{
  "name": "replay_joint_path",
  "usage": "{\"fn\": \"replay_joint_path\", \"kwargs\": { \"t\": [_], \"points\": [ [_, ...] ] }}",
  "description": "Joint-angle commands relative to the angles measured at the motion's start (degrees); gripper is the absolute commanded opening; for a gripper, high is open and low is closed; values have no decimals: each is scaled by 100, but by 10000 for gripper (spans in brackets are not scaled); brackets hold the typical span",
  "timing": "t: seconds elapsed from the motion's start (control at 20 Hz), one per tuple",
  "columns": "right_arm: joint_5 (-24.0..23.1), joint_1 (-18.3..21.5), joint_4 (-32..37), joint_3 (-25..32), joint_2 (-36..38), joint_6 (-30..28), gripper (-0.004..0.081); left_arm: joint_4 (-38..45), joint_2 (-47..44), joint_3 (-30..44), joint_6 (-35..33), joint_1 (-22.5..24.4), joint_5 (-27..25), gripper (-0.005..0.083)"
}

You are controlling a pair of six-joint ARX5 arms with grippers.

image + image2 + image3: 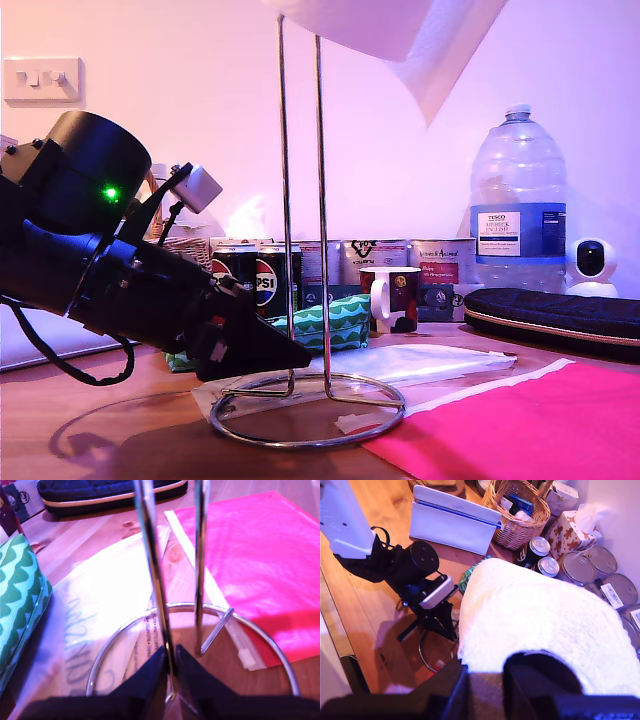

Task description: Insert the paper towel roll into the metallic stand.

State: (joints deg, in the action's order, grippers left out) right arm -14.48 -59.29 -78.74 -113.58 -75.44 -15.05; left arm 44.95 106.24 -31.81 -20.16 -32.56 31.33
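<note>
Exterior view has my first pincer (290, 356) down low on the desk (130, 440), clamped on one rod of the metallic stand (300, 200) just above its ring base. First wrist view backs that up: the two black fingers (145, 680) are pinched tight around the chrome upright, with the ring curving around them. The paper towel roll (350, 22) hangs down over the stand's top loop, only its underside and a loose flap showing in the exterior view. Second wrist view shows my second pincer (485, 690) gripping the roll's white embossed side, high over the desk. Behind the stand sit Pepsi cans (258, 278), a mug (390, 297) and a big water bottle (517, 205); a pink sheet (520, 425) lies near the ring.
</note>
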Motion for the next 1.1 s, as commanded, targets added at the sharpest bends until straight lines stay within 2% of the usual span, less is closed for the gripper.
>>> {"fn": "replay_joint_path", "kwargs": {
  "t": [0.0, 0.15, 0.45, 0.6, 0.8, 0.9, 1.05],
  "points": [
    [26, 4, 22, 20, -146, -46, -12, -212, 221, 166, -140, -37, -101, -24],
    [98, 4, 22, -7, -146, -92, -12, -313, 221, 166, -286, -90, -153, -24],
    [354, -33, 17, -433, -107, 35, -12, -376, 221, 166, -350, -138, -356, -24],
    [372, -33, 9, -455, -66, 225, -12, -374, 219, 166, -400, -138, -494, -24],
    [649, -33, 4, -455, -48, 330, -12, -334, 199, 166, -433, -138, -651, -24],
    [601, -33, 4, -455, -46, 323, -12, -354, 125, 166, -428, -138, -601, -24],
    [15, -28, 4, -455, 72, 271, -12, -590, -166, 166, -382, -138, -409, -24]
  ]
}}
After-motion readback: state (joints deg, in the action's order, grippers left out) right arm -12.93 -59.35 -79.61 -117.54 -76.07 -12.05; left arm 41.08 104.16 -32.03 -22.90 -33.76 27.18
